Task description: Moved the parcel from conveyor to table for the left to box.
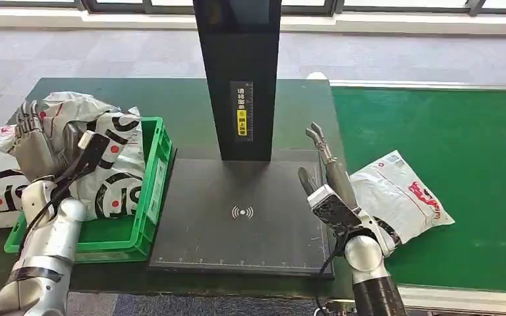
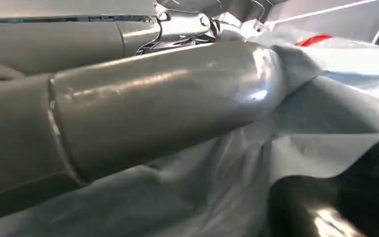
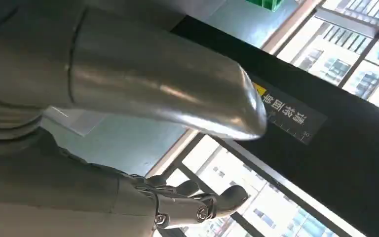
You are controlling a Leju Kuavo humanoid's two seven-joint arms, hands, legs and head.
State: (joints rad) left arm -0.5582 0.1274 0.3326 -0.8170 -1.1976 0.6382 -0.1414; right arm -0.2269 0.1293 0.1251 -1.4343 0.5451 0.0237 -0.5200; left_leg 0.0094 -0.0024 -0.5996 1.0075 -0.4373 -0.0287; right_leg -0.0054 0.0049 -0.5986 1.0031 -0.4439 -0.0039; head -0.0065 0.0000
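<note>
Seen from high on the robot's body: a dark tabletop (image 1: 191, 105) at centre and left, a green conveyor (image 1: 448, 131) running along its right edge.

Parcel (image 1: 402, 197): a white poly mailer with red print, lying flat on the conveyor near the tabletop's right edge, not yet moved across.

Right hand (image 1: 323, 164): raised over the boundary between tabletop and conveyor, just beside the parcel's left side, fingers (image 1: 316, 136) extended and apart, holding nothing. Same hand (image 3: 168, 84) in the right wrist view, thumb out and dark fingers (image 3: 207, 205) only loosely curled around air.

Left hand (image 1: 36, 141): over the green crate (image 1: 151, 191) at the tabletop's left edge, resting on a heap of white, black-printed bags (image 1: 115, 158). In the left wrist view, thumb (image 2: 168, 103) pressing into grey film; whether anything is actually gripped cannot be told.

Likely trouble: slick, limp film slipping or folding out of a shallow pinch; a flat parcel offering no raised edge to get fingers under; a belt in motion, if running, carrying it off line before a grip closes.

Obstacles: a black upright scanner post (image 1: 240, 79) with a yellow label, standing at the back of a black scan plate (image 1: 237, 217) between the two hands. Low carry across the plate risks snagging the post. Crate already heaped high, leaving little room for more.
</note>
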